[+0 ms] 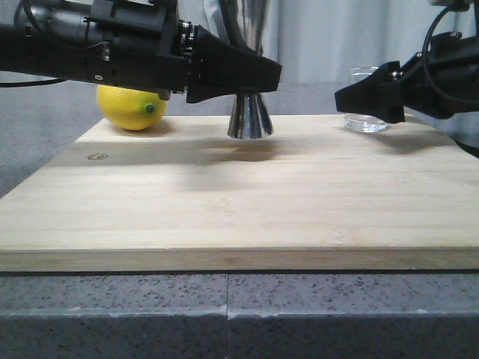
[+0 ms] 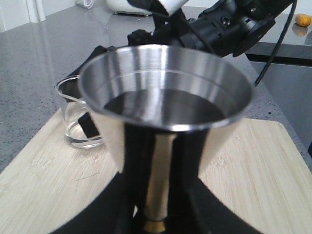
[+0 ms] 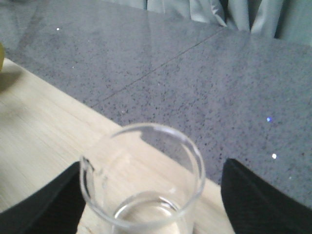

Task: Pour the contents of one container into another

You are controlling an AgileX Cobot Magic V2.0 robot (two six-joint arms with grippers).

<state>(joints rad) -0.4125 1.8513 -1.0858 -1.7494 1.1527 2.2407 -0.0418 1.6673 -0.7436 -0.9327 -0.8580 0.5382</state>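
Note:
The steel hourglass jigger (image 1: 250,118) stands on the wooden board (image 1: 224,202) at the back middle. My left gripper (image 1: 268,75) is shut around its narrow waist. In the left wrist view the jigger (image 2: 165,92) fills the middle, with dark liquid in its upper cup, and the gripper (image 2: 157,214) hugs the gold-banded waist. The clear glass beaker (image 1: 367,112) stands upright at the back right of the board. My right gripper (image 1: 350,97) is open around it. The right wrist view shows the beaker (image 3: 146,195) between the spread fingers (image 3: 258,200), with a gap on one side.
A yellow lemon (image 1: 133,107) lies at the back left of the board, under my left arm. The board rests on a grey speckled counter (image 1: 224,314). From the left wrist, the beaker (image 2: 73,122) and the right arm (image 2: 224,24) show beyond the jigger.

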